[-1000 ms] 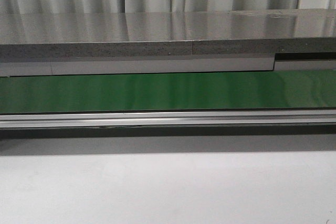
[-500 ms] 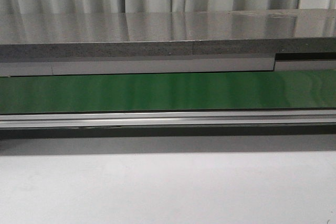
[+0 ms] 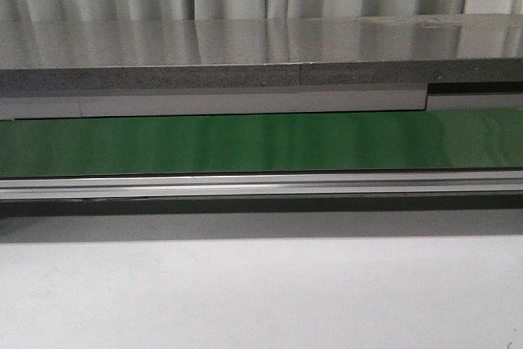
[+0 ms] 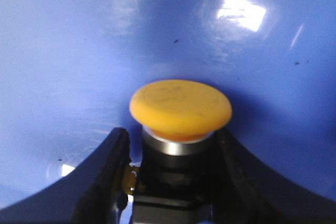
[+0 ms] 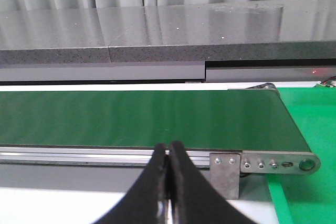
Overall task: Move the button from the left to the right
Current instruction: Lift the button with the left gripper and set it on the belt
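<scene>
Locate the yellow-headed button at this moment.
The button shows only in the left wrist view, sitting between the left gripper jaws against a glossy blue surface. It is absent from the front and right wrist views.

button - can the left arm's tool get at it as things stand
Likely yes: the left tool has a finger on either side of the button, nothing between them, inside a blue container.
</scene>
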